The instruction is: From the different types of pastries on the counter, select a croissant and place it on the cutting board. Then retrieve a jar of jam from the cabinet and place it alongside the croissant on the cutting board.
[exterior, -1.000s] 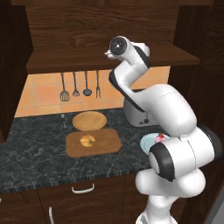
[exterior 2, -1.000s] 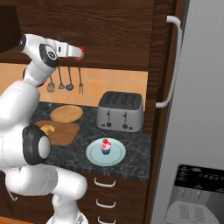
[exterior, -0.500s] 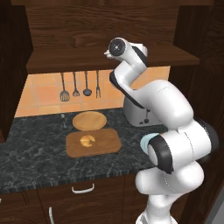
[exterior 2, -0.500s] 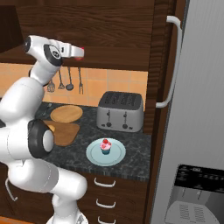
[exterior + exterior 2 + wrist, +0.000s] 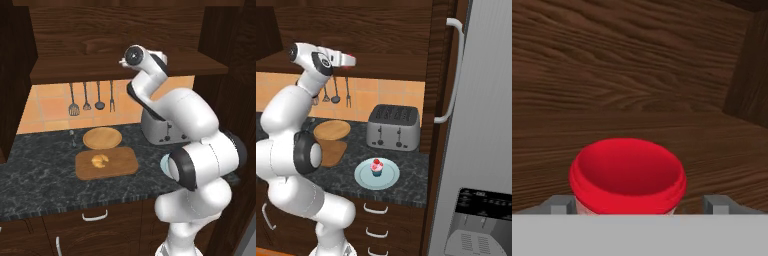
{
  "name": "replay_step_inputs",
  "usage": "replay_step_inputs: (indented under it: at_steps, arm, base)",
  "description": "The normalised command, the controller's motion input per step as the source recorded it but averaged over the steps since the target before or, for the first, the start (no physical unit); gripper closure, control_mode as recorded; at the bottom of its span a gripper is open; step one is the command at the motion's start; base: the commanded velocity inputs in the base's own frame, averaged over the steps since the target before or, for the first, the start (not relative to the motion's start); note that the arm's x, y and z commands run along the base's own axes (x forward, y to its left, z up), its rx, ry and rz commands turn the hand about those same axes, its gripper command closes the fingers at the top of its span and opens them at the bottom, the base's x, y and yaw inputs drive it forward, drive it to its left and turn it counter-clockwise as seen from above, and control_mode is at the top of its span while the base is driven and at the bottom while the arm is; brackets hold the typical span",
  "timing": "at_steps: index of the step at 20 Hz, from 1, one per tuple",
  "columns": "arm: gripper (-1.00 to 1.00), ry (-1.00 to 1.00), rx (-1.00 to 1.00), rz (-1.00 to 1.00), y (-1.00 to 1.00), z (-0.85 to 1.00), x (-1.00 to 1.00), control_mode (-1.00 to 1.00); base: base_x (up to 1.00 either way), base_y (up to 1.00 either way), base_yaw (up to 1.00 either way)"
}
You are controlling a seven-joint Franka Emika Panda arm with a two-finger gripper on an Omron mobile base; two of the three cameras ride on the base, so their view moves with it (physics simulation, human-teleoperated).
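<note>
- Left base view: the croissant [image 5: 100, 160], small and golden, lies on the flat brown cutting board [image 5: 120, 167] on the speckled counter [image 5: 30, 185]; a round pale wooden plate [image 5: 102, 137] sits behind.
- Right base view: the gripper [image 5: 351, 60] reaches along the dark cabinet [image 5: 381, 45] shelf; a pink-frosted cupcake [image 5: 376, 167] sits apart.
- Hand view: the jar of jam [image 5: 628, 177], round red lid up, is held in the air between the fingertips, grained wood behind it.

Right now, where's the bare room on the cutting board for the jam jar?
The cutting board is bare right of the croissant, toward the toaster, with a narrower strip to its left. The back edge is crowded by the round wooden plate.
</note>
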Motion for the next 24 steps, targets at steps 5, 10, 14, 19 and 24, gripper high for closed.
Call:
replay_step_inputs:
  at_steps: [5, 10, 14, 19, 24]
  arm:
    - [1.0, -0.11, 0.0, 0.04, -0.11, -0.25, 0.23, -1.0]
    - [1.0, -0.11, -0.03, 0.04, 0.1, -0.05, -0.19, -1.0]
    - [1.0, -0.29, 0.0, 0.06, 0.0, 0.33, -0.9, -1.0]
    - [1.0, -0.03, 0.06, 0.01, -0.01, 0.29, -1.0, -1.0]
    - [1.0, 0.07, 0.07, 0.0, 0.0, 0.66, -0.95, -1.0]
  base:
    - [0.0, 0.0, 0.0]
    - [0.0, 0.0, 0.0]
    - [0.0, 0.0, 0.0]
    - [0.0, 0.0, 0.0]
    - [0.0, 0.0, 0.0]
